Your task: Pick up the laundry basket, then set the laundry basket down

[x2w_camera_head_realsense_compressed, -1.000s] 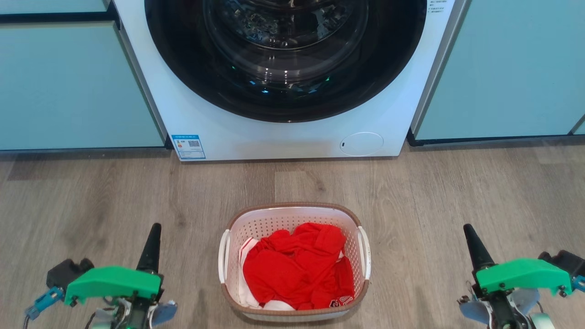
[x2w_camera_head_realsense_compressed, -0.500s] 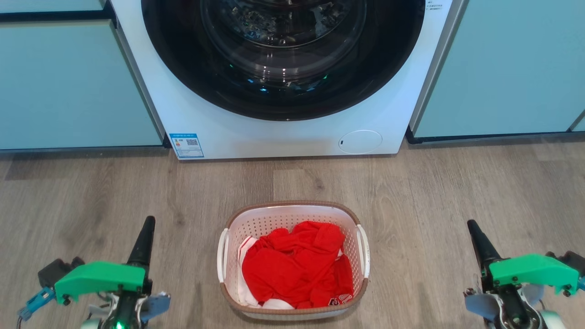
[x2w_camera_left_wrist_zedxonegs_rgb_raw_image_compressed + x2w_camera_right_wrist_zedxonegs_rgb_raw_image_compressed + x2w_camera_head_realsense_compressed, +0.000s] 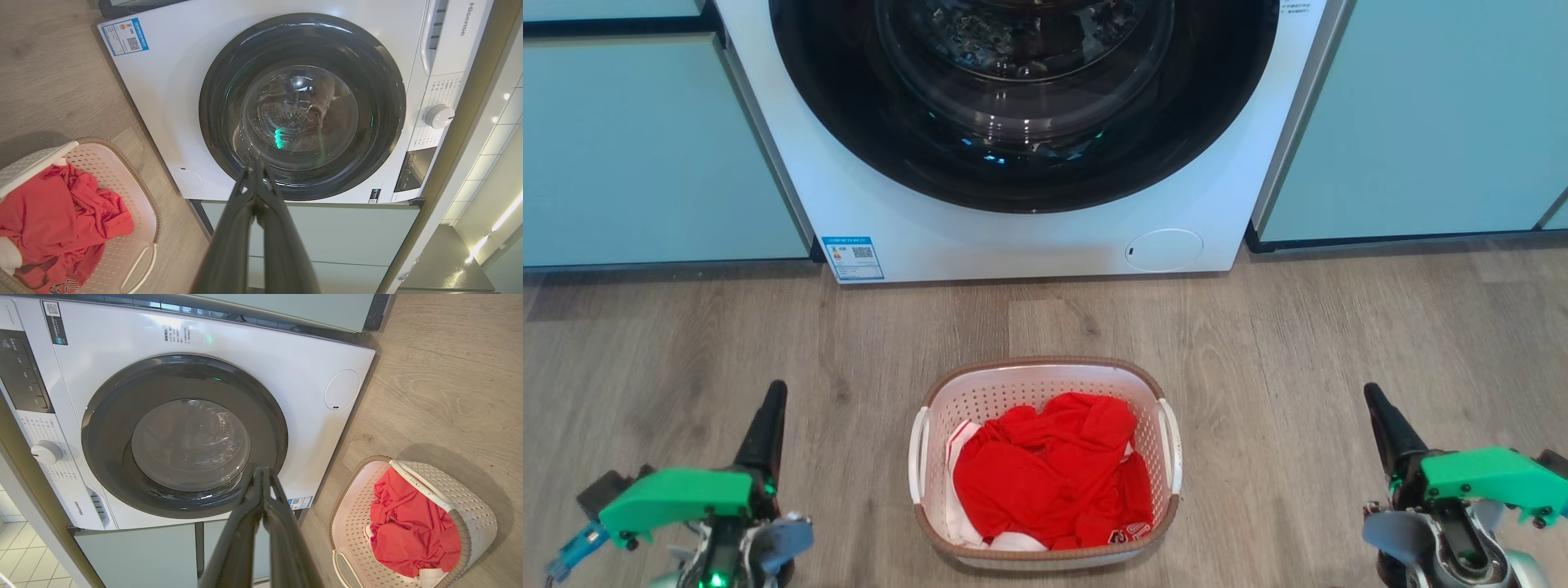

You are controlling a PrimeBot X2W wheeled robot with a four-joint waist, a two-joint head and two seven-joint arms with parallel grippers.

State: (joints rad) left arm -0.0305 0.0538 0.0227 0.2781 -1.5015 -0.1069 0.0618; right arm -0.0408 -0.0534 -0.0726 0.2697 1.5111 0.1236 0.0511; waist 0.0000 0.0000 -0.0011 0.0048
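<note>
We read "Hisense" point(image 3: 467, 18) on the white washing machine point(image 3: 163, 81), with a blue QR-code sticker point(image 3: 853, 258) low on its front. The laundry basket point(image 3: 1045, 364) sits on the floor point(image 3: 1298, 343) before it, between our left gripper point(image 3: 774, 390) and right gripper point(image 3: 1372, 394), both closed and empty, now farther out from it than a second ago.

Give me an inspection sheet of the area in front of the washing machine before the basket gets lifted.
Surface: wood-look floor.
Job's things: laundry basket upright on the floor, red clothes inside.
Clutter: nothing seen.
Hands: left hand and right hand shut, one on each side of the laundry basket, touching nothing.
Cables: blue connector by the left wrist.
Surroundings: washing machine, door closed; pale green cabinets on both sides.
</note>
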